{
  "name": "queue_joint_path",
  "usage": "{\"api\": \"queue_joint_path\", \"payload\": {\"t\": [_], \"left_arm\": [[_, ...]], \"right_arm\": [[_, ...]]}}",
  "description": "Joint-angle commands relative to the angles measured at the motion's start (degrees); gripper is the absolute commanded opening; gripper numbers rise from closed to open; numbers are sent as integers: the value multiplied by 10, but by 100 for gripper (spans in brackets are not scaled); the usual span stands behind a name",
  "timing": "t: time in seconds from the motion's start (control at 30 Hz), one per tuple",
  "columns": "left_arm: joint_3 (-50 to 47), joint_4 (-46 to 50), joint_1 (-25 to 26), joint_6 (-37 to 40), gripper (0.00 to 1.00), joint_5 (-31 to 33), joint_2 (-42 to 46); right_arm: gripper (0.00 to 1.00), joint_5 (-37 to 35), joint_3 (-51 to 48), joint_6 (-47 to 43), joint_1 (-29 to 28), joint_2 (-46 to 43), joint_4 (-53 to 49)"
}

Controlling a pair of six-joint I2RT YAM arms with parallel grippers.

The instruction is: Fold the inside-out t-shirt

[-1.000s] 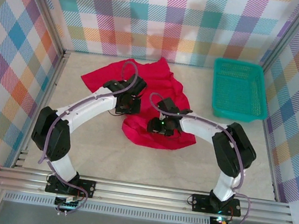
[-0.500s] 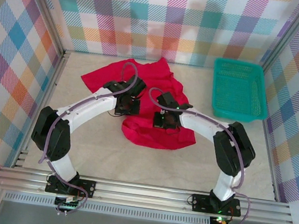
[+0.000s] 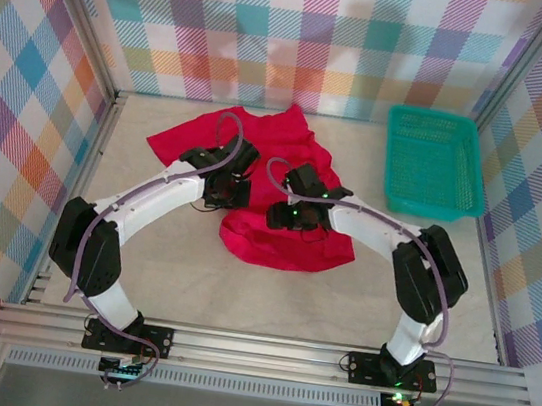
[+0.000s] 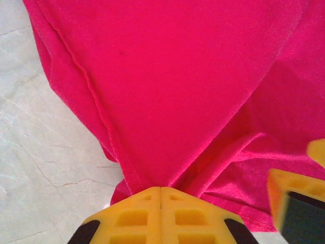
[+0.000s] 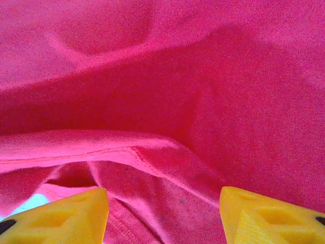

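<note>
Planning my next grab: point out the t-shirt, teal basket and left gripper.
t-shirt (image 3: 284,250): top external view, near bunched part.
teal basket (image 3: 432,209): top external view, near rim.
left gripper (image 4: 160,193): left wrist view, where fingertips meet.

Overhead view looks down; 2 wrist views closely share the t-shirt (image 3: 284,250).

Top cam: left arm (image 3: 156,197) & right arm (image 3: 369,227) cover mid of the inside-out t-shirt (image 3: 284,250). Left wrist cam: blurred yellow finger (image 4: 287,185) cut off at rt edge.

Bright, even light from above; faint soft shadows on pale stone-patterned tabletop (image 3: 190,273). Wrist close-ups soft, grainy across bright red cloth t-shirt (image 4: 177,76).
</note>
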State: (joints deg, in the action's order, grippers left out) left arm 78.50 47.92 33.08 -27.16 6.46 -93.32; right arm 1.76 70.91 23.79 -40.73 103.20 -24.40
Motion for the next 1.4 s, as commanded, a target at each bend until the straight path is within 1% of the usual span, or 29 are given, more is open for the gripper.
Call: {"api": "queue_joint_path", "payload": {"t": [0.0,0.17,0.23,0.3,0.37,0.43,0.47,0.6,0.7,0.77,0.8,0.87,0.93,0.97,1.0,1.07,1.1,1.17,1.23,1.37], "left_arm": [[0,8,-6,9,2,-3,17],[0,9,-8,10,2,-7,16],[1,9,-8,11,2,-8,14],[0,9,-8,11,2,-10,13],[-1,9,-8,11,1,-8,12],[-1,10,-9,11,1,-7,12],[-2,10,-9,11,1,-7,13],[-4,9,-12,14,2,-5,10],[-4,9,-16,19,3,-6,9],[-6,4,-18,26,8,-8,12],[-9,-2,-18,31,17,-11,15],[-22,-24,-18,43,48,-28,29],[-43,-56,-18,63,67,-66,50],[-58,-79,-18,74,74,-92,64],[-76,-101,-18,81,77,-115,80],[-109,-141,-18,94,81,-155,105],[-127,-164,-17,103,82,-182,117],[-162,-208,-17,111,83,-212,134],[-195,-250,-15,116,83,-226,146],[-249,-304,-14,130,84,-227,152]], "right_arm": [[61,15,-3,-41,-1,28,22],[59,-10,13,-68,-1,57,18],[52,-14,21,-72,-1,64,13],[36,-16,28,-73,-1,68,8],[15,-17,29,-69,-1,63,4],[2,-18,28,-66,-1,51,-2],[0,-18,28,-65,-1,43,-5],[0,-10,25,-71,-1,1,-23],[0,16,18,-82,-1,-34,-27],[0,42,12,-87,-1,-55,-23],[0,55,8,-88,0,-63,-17],[0,74,6,-87,0,-74,-9],[0,94,7,-82,3,-79,0],[0,104,7,-79,6,-79,5],[0,113,7,-76,9,-79,9],[0,129,8,-70,16,-76,17],[0,137,9,-66,20,-74,20],[0,149,9,-59,26,-72,27],[0,159,9,-54,29,-71,33],[0,165,15,-48,36,-68,34]]}}
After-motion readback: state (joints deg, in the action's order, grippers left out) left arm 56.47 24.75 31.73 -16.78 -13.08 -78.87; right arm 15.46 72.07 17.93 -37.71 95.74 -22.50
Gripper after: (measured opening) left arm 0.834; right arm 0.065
